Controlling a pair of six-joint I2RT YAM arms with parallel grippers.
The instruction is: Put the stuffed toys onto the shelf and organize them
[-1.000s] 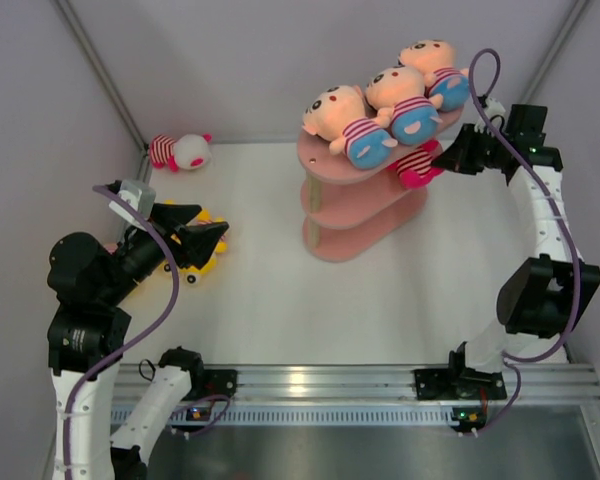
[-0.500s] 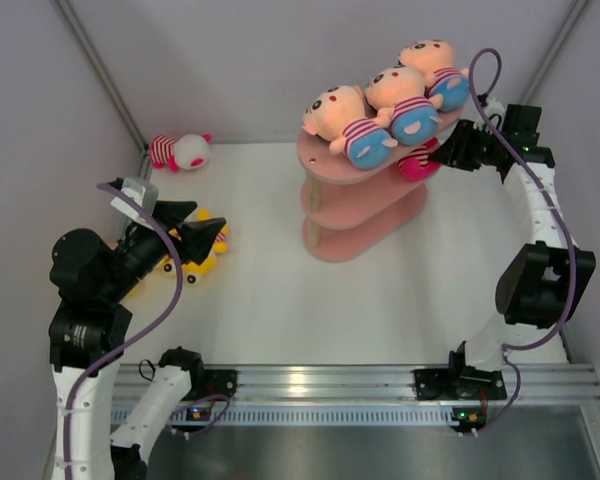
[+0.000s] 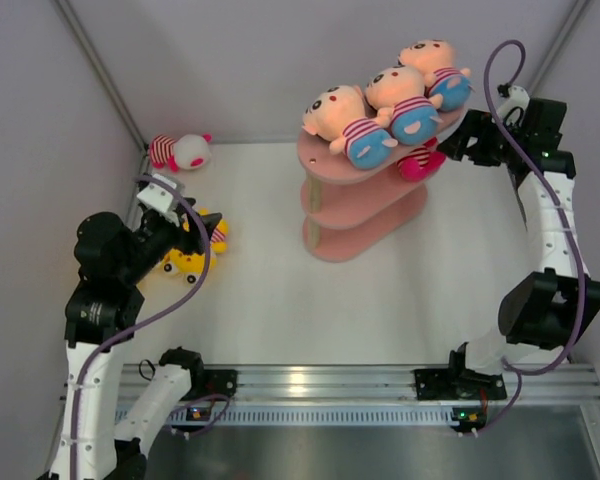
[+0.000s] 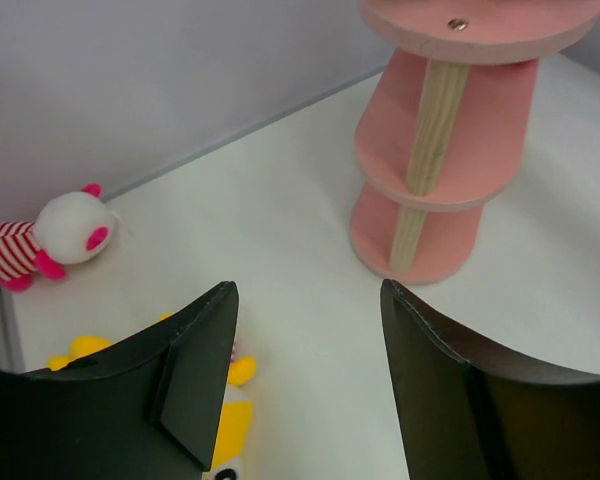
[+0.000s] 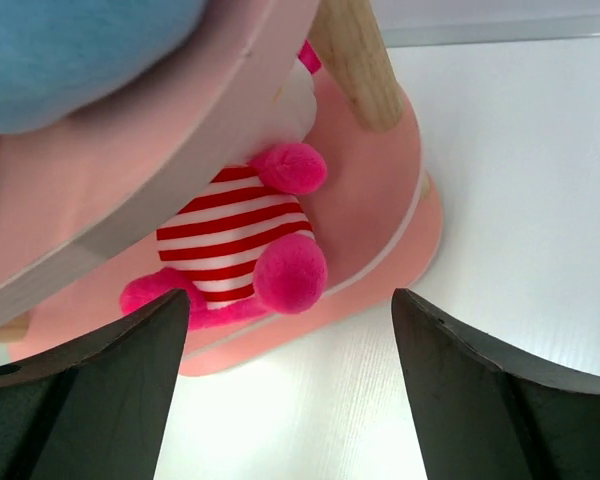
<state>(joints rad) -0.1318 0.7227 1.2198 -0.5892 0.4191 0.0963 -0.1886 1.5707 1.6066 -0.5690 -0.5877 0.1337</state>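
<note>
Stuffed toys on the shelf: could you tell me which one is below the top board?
The magenta-limbed toy, on the middle board; the three peach-faced toys sit on top.

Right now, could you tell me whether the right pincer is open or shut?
Open: the right pincer shows its fingers wide apart, clear of the striped toy lying on the middle board of the pink shelf.

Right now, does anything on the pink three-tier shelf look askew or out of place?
Yes: the red-and-white striped plush toy with magenta limbs lies lopsided at the right end of the pink shelf's middle board, limbs at its rim.
</note>
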